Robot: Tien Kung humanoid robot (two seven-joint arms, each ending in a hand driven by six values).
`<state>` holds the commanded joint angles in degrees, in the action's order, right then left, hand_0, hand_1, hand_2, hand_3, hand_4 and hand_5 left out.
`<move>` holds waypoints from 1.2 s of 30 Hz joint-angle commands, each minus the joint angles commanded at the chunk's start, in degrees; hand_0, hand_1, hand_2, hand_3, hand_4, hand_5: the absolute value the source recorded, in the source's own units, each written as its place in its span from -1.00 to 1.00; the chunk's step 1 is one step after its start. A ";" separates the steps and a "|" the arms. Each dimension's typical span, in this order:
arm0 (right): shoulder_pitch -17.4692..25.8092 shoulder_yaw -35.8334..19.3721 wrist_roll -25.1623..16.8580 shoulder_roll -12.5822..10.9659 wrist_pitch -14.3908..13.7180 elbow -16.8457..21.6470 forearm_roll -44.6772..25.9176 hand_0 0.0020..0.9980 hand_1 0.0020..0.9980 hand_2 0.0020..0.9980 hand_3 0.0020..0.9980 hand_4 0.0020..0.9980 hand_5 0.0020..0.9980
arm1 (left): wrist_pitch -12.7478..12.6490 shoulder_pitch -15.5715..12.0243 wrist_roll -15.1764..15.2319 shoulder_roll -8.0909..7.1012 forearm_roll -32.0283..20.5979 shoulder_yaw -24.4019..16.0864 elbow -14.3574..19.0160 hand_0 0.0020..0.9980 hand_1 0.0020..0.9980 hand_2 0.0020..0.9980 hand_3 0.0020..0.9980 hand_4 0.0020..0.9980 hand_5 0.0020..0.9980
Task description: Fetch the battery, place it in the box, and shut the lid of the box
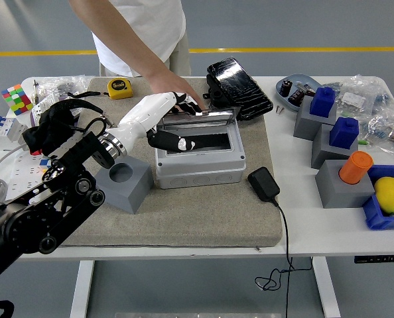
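Note:
The grey box (198, 167) stands mid-table on a grey mat (184, 215), its dark inside (210, 140) partly showing. Its clear lid (203, 118) leans forward, about half lowered over the opening. My left hand (169, 122) straddles the lid's left end, black fingers (182, 99) spread behind it and the thumb in front over the opening, gripping nothing. A person's hand (177, 89) rests at the lid's far edge. I cannot make out a battery inside the box. A grey dish (296, 89) at the back right holds small dark cells.
A grey block with a round hole (124, 180) sits just left of the box. A black charger (264, 183) with its cable lies to the right. Black case (238, 79), tape measure (119, 86), grey blocks with blue tops (323, 103), an orange cylinder (355, 165) and a lemon (390, 193) stand around.

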<state>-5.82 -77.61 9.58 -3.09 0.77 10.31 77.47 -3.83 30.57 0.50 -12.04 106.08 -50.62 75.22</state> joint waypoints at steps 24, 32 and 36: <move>0.06 -1.22 0.15 0.25 -0.01 0.00 1.13 0.36 0.32 0.39 0.25 1.00 0.23 | -3.97 -11.62 5.97 -1.03 -9.83 -11.29 9.37 -0.25 0.18 0.19 0.21 1.00 -0.27; 0.00 -3.10 0.52 0.00 -0.06 0.00 2.66 0.36 0.32 0.39 0.25 1.00 0.23 | -7.75 -19.94 13.30 2.26 -22.63 -26.91 8.36 -0.16 0.24 0.21 0.23 1.00 -0.27; -0.12 -3.40 0.55 0.04 -0.06 0.00 2.68 0.36 0.32 0.39 0.25 1.00 0.23 | -7.39 -21.94 15.72 4.05 -30.57 -32.12 6.17 -0.16 0.24 0.21 0.23 1.00 -0.27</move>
<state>-5.94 -81.02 10.13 -3.05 0.70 10.31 80.14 -11.22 8.62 16.22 -7.99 75.51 -82.74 81.40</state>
